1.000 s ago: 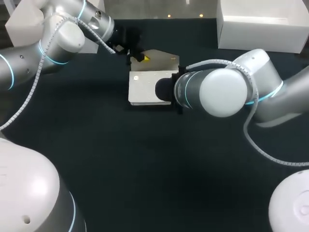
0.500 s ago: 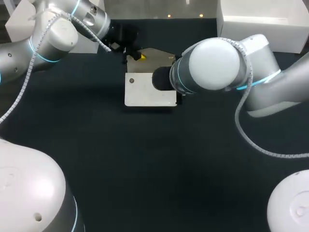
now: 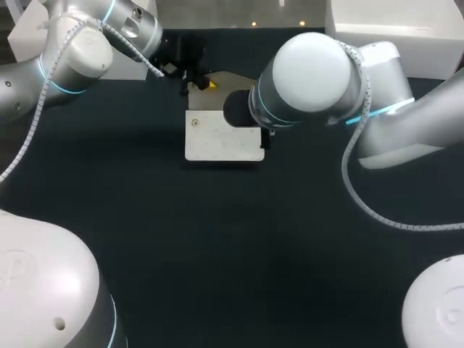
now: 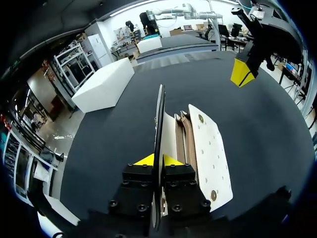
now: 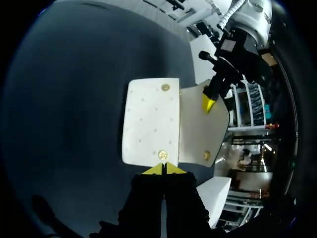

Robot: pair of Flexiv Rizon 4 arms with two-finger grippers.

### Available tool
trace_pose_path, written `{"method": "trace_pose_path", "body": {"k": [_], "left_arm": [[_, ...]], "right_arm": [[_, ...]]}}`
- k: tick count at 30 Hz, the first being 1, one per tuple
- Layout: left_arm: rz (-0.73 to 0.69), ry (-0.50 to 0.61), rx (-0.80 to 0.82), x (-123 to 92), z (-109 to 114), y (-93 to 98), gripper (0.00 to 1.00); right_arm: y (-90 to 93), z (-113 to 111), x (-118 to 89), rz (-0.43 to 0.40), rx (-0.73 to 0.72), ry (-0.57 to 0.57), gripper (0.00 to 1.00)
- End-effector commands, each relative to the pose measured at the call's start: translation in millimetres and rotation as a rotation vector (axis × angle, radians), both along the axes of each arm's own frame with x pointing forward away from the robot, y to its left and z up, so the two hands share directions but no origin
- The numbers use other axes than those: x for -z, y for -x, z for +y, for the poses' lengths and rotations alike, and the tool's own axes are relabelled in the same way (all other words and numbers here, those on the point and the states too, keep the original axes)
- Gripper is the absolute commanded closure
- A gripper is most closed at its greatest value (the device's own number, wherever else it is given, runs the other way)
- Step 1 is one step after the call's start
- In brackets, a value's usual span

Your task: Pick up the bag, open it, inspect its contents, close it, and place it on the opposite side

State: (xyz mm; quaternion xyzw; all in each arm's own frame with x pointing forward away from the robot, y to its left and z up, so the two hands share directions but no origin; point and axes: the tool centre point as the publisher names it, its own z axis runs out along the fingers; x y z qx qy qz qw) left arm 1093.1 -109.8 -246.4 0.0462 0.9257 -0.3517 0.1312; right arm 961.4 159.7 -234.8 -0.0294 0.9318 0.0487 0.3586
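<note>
A white bag [image 3: 217, 138] lies at the far middle of the table with its flap [image 3: 243, 81] held up. My left gripper [image 3: 206, 84] is shut on that flap, which shows edge-on between its tips in the left wrist view [image 4: 157, 161]. Beside it the bag's brown inner pockets [image 4: 185, 141] are exposed. My right gripper [image 5: 163, 168] is shut, its tips over the near edge of the studded front panel [image 5: 151, 121], holding nothing that I can see. The right arm [image 3: 312, 76] covers this gripper in the head view.
A large white box [image 3: 395, 36] stands at the back right of the table. Another white box [image 3: 32, 36] stands at the back left, behind my left arm. The near half of the dark table top [image 3: 232, 254] is bare.
My right gripper has gone from open to shut. The right arm has risen a little over the bag. The bag's white panel has shifted slightly left.
</note>
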Motion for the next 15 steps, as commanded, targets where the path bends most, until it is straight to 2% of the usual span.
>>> {"method": "trace_pose_path", "body": {"k": [1, 9, 15], "left_arm": [[0.006, -0.004, -0.016, -6, -2, 1.2, 1.00], [-0.007, -0.006, 0.001, -19, -10, 13.1, 1.00], [-0.019, -0.007, 0.016, -23, -11, 17.1, 1.00]], "right_arm": [[-15.4, 13, 0, 0.005, -0.015, 0.010, 1.00], [-39.0, 25, 0, 0.005, -0.053, 0.030, 1.00], [-54.7, 25, 6, 0.009, -0.093, 0.040, 1.00]]}}
